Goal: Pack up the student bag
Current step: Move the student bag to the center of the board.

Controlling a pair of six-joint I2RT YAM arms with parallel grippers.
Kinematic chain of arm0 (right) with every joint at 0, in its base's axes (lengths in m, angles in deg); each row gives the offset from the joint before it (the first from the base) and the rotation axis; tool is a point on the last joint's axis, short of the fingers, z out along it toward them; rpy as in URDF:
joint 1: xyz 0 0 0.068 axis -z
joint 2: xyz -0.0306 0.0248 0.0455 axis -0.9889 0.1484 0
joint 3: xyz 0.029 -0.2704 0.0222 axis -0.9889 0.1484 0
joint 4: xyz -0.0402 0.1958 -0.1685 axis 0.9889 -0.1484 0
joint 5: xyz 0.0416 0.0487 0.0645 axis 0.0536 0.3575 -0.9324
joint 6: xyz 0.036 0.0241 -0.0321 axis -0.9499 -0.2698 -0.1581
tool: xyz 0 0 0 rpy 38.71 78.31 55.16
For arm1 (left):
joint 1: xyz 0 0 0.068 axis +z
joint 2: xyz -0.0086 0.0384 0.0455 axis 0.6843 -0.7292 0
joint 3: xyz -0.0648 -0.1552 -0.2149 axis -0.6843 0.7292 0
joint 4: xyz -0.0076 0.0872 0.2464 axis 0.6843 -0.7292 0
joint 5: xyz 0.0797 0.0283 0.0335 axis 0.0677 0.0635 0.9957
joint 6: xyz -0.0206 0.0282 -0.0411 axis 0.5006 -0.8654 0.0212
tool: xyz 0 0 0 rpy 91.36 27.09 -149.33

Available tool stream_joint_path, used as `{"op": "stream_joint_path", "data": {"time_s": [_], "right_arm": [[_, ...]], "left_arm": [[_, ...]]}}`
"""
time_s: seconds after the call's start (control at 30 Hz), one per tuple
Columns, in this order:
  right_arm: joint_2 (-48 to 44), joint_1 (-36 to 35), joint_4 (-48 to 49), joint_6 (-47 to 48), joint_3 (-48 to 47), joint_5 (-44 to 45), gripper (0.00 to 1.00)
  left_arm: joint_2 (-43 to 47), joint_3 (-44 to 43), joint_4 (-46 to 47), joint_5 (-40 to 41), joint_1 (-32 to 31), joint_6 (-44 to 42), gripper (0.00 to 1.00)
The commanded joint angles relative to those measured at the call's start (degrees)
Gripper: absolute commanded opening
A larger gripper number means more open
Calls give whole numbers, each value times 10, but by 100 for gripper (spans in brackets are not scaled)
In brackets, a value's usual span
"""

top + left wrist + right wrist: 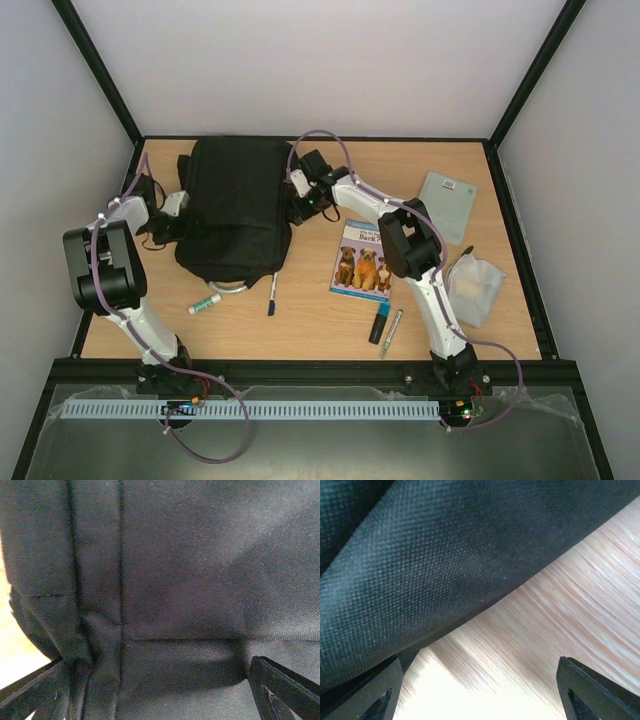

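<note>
Seen from above, a large black student bag lies flat on the far left part of a light wooden counter, with its grey-white loop handle at the near end. Two robot arms reach in from the near edge, one to each side of the bag. The left pincer is at the bag's left side. In its wrist view, its two dark fingers stand wide apart and unclamped in the bottom corners, and black woven fabric with seams and folds fills almost the whole picture. The right pincer is at the bag's right edge. It is also spread open, with the fingers far apart low over the bare wood, and the bag's edge slants across the upper left above one finger. Neither pincer holds anything. Just near of the bag lie a small white stick with a green middle and a white pen with a dark cap. Right of the bag lies a booklet with three dogs on its cover. Near of that are a dark marker and a silvery pen, side by side. A flat grey pad lies towards the far right. A soft grey-white pouch sits near the right edge.
</note>
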Motion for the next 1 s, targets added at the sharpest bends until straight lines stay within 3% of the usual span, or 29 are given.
{"op": "stream_joint_path", "data": {"time_s": [0.0, 0.3, 0.7, 0.8, 0.97], "right_arm": [[26, -39, 32, 4, -38, -25, 86], [-21, -30, -7, 46, -46, 12, 93], [-230, -27, -73, 109, 138, -30, 96], [-268, -26, -80, 116, 172, -30, 95], [-309, -2, -86, 138, 198, -8, 95]], "left_arm": [[23, 12, -83, -63, -11, -18, 97], [35, 22, -126, -93, -11, -59, 95], [60, -86, -202, -84, 65, -120, 94], [114, -107, -240, -121, 28, -164, 90], [198, -79, -241, -92, -120, -183, 82]]}}
